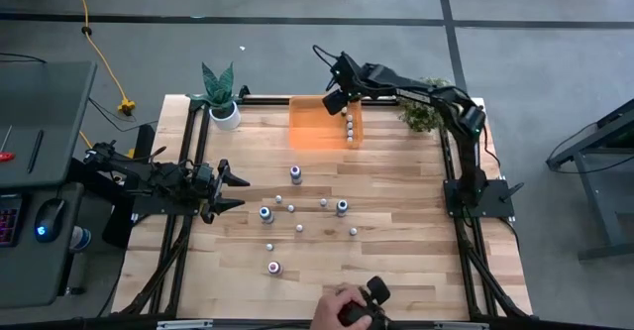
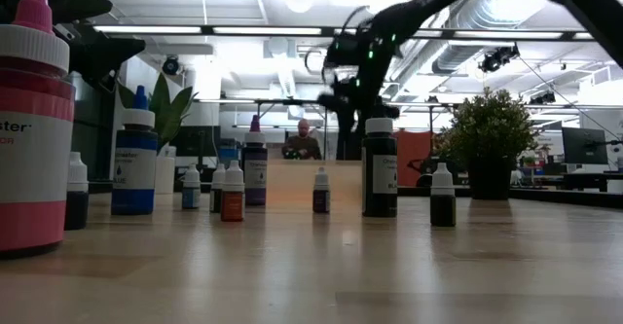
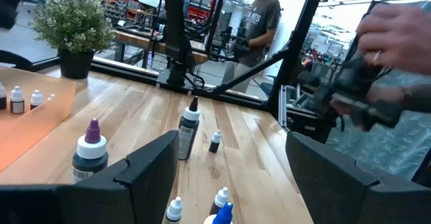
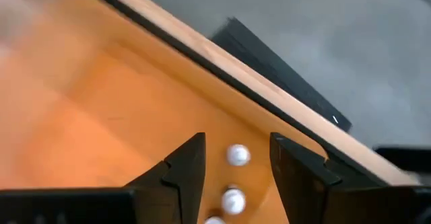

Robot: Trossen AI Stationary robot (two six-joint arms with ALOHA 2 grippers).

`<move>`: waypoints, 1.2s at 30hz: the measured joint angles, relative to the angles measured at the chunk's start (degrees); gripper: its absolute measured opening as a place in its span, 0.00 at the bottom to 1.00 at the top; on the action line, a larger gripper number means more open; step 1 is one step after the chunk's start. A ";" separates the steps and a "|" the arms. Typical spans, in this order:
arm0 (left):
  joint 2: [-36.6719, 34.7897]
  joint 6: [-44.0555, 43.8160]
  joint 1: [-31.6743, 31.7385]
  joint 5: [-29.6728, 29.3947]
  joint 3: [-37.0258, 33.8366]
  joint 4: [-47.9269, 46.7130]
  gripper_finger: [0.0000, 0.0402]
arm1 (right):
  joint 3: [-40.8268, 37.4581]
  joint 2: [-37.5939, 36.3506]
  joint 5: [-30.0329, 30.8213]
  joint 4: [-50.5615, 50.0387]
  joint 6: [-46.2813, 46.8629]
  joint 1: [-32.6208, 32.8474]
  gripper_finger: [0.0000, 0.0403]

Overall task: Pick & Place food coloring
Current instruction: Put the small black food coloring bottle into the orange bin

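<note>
Several food coloring bottles stand upright on the wooden table's middle: four larger ones and small white-capped droppers (image 1: 299, 228). More droppers (image 1: 349, 122) stand in a row along the right side of an orange tray (image 1: 312, 127) at the far edge. My right gripper (image 1: 337, 100) (image 4: 237, 177) hovers open over the tray's far right corner, its fingers on either side of the row's white caps (image 4: 237, 155) below. My left gripper (image 1: 236, 191) (image 3: 229, 177) waits open at the table's left, pointing at the bottles (image 3: 188, 130).
A potted plant (image 1: 222, 100) stands at the far left corner and another (image 1: 424, 112) at the far right. A person's hand with a dark device (image 1: 355, 308) (image 3: 377, 62) reaches over the near edge. Bare wood lies between the tray and the bottle group.
</note>
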 joint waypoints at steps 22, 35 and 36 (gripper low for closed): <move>0.00 0.00 0.00 0.00 0.00 0.00 0.68 | 0.02 -17.59 -20.21 -2.40 -22.15 14.68 0.38; 0.01 0.00 0.00 0.00 0.00 0.00 0.68 | 10.21 -13.79 -15.27 -15.50 -23.68 27.41 0.38; 0.01 0.00 0.00 0.00 0.00 0.00 0.68 | 11.35 -13.02 -15.12 -16.63 -23.78 28.30 0.38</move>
